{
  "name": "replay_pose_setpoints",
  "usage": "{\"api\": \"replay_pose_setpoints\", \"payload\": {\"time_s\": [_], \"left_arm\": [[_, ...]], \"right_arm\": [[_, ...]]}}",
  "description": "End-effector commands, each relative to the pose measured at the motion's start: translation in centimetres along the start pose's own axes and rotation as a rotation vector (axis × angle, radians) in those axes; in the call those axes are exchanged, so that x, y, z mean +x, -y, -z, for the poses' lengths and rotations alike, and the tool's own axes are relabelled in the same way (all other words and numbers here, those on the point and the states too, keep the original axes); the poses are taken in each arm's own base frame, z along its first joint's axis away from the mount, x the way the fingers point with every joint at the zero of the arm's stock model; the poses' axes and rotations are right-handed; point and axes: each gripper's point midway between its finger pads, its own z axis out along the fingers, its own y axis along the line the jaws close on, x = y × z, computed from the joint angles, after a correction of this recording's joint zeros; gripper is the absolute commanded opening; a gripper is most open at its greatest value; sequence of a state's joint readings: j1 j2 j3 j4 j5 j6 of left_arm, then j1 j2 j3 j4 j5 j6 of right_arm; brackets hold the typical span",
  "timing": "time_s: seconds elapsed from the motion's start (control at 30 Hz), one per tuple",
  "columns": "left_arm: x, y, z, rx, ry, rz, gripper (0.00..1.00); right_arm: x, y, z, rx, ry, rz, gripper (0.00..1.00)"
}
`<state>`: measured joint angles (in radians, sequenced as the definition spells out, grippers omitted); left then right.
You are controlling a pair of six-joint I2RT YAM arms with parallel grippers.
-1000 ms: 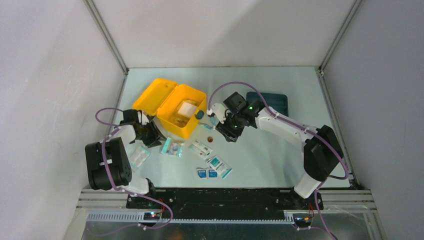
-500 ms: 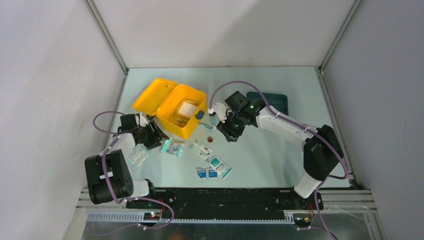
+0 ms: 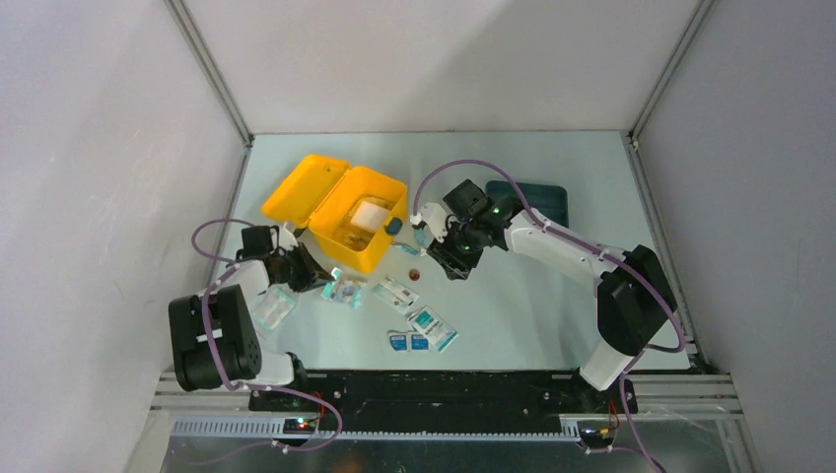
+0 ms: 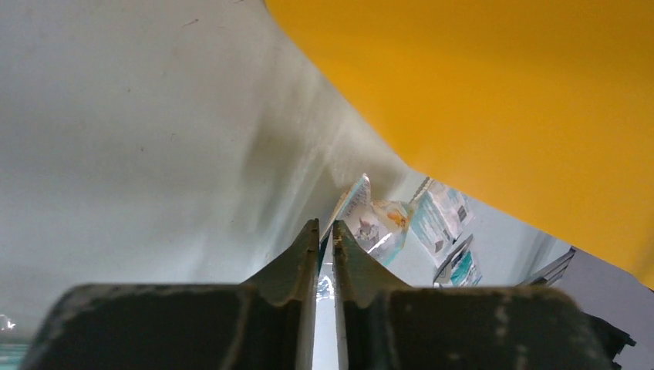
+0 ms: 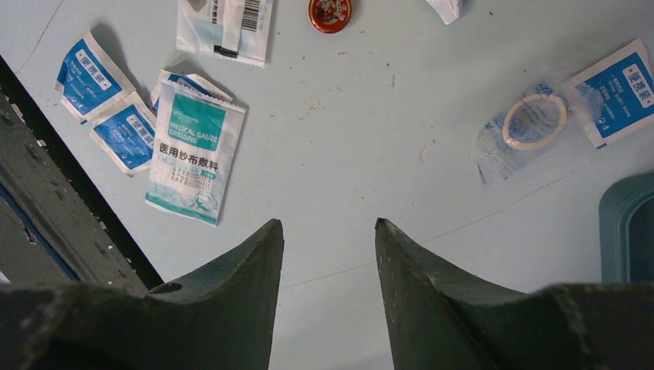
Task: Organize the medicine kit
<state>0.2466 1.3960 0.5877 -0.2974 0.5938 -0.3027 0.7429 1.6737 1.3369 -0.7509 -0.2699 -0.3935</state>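
Left gripper [image 3: 313, 274] has crept rightward along the near wall of the medicine kit [image 3: 367, 258], its dark fingers closed to a slit on the teal edge of one clear packet [image 4: 378, 223]. That glossy yellow plastic box sits open on the table [image 3: 513, 325], lid hinged back. Right of the kit, the right gripper [image 5: 328, 223] hangs spread and empty over four blue sachets [image 5: 85, 77], one white pouch printed "MEDICAL GAUZE DRESSING" [image 5: 193, 150], one round red tin [image 5: 330, 13] and one bagged tape ring [image 5: 530, 122].
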Motion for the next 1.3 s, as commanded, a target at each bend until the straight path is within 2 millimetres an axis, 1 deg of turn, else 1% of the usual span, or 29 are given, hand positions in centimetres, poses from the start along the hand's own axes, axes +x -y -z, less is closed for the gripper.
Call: {"api": "replay_pose_setpoints", "payload": {"time_s": [0.0,0.03,0.07,0.1,0.13,0.17,0.2,0.23,0.27,0.3,0.4,0.5,0.57,0.6,0.63,0.67,0.7,0.73,0.77,0.8,0.83,0.87,0.9,0.93,0.97,1.07,1.17,1.2,1.27], "left_arm": [[-0.7,1.9,1.3,0.063,0.058,-0.097,0.11],[-0.5,2.0,1.5,0.067,0.057,-0.1,0.09],[-0.7,2.7,2.1,0.083,0.083,-0.127,0.04],[-0.5,2.8,2.4,0.087,0.089,-0.134,0.02],[-0.7,3.6,3.2,0.105,0.122,-0.166,0.01],[-0.2,4.0,3.6,0.122,0.12,-0.175,0.0],[-0.2,5.0,4.3,0.148,0.151,-0.238,0.0],[0.2,5.2,4.6,0.148,0.154,-0.265,0.0],[0.4,6.4,5.4,0.163,0.184,-0.343,0.0],[0.8,6.8,5.6,0.17,0.186,-0.368,0.0],[2.3,9.9,6.3,0.252,0.172,-0.506,0.0],[4.9,12.9,6.5,0.36,0.097,-0.628,0.0],[6.3,15.2,7.1,0.447,0.048,-0.688,0.0],[6.3,16.7,8.0,0.496,0.045,-0.71,0.0],[6.5,17.5,8.2,0.521,0.023,-0.705,0.0],[5.7,19.1,9.2,0.553,0.044,-0.727,0.0],[5.1,19.7,9.5,0.554,0.057,-0.735,0.0],[3.8,20.8,10.3,0.545,0.109,-0.763,0.0],[3.0,21.3,10.6,0.537,0.138,-0.793,0.0],[1.5,22.2,11.4,0.518,0.195,-0.818,0.0],[0.7,22.5,11.4,0.5,0.214,-0.83,0.0],[-0.8,23.3,12.1,0.476,0.264,-0.843,0.0],[-1.6,23.4,12.0,0.459,0.276,-0.849,0.0],[-3.0,24.3,12.7,0.438,0.322,-0.863,0.0],[-3.8,24.3,12.4,0.418,0.329,-0.873,0.0],[-7.6,25.1,12.4,0.33,0.405,-0.896,0.0],[-10.4,24.5,11.6,0.252,0.434,-0.879,0.0],[-11.5,24.2,11.0,0.228,0.43,-0.887,0.0],[-12.6,23.5,9.9,0.193,0.418,-0.873,0.0]], "right_arm": [[-1.4,0.3,0.9,0.019,0.031,0.016,0.51],[-1.3,0.3,0.9,0.02,0.029,0.016,0.52],[-1.3,0.4,1.0,0.022,0.027,0.016,0.52],[-1.3,0.4,1.0,0.024,0.028,0.017,0.51],[-1.3,0.5,1.1,0.027,0.03,0.018,0.52],[-1.4,0.6,1.2,0.03,0.033,0.018,0.52],[-1.4,0.6,1.4,0.034,0.036,0.019,0.51],[-1.4,0.6,1.4,0.036,0.038,0.02,0.51],[-1.5,0.7,1.5,0.038,0.039,0.021,0.52],[-1.5,0.7,1.6,0.04,0.041,0.021,0.52],[-1.5,0.9,1.7,0.044,0.042,0.021,0.52],[-1.5,1.2,1.9,0.055,0.047,0.019,0.52],[-1.5,1.6,2.1,0.068,0.049,0.017,0.52],[-1.4,1.9,2.2,0.075,0.05,0.01,0.52],[-1.5,2.0,2.4,0.08,0.054,0.007,0.52],[-1.4,2.3,2.5,0.085,0.055,-0.001,0.52],[-1.4,2.5,2.7,0.089,0.058,-0.005,0.52],[-1.3,2.8,2.9,0.095,0.06,-0.014,0.52],[-1.2,2.9,3.0,0.097,0.062,-0.018,0.52],[-1.2,3.2,3.1,0.103,0.065,-0.026,0.52],[-1.2,3.4,3.2,0.107,0.068,-0.029,0.52],[-1.2,3.7,3.3,0.113,0.07,-0.039,0.52],[-1.1,3.8,3.3,0.117,0.07,-0.043,0.52],[-1.1,4.0,3.4,0.122,0.071,-0.049,0.52],[-1.1,4.1,3.5,0.125,0.074,-0.051,0.52],[-0.9,4.4,3.7,0.13,0.074,-0.064,0.54],[-0.9,4.7,3.9,0.135,0.081,-0.077,0.55],[-0.9,4.7,4.0,0.137,0.084,-0.079,0.56],[-0.9,5.0,4.2,0.14,0.089,-0.086,0.57]]}}
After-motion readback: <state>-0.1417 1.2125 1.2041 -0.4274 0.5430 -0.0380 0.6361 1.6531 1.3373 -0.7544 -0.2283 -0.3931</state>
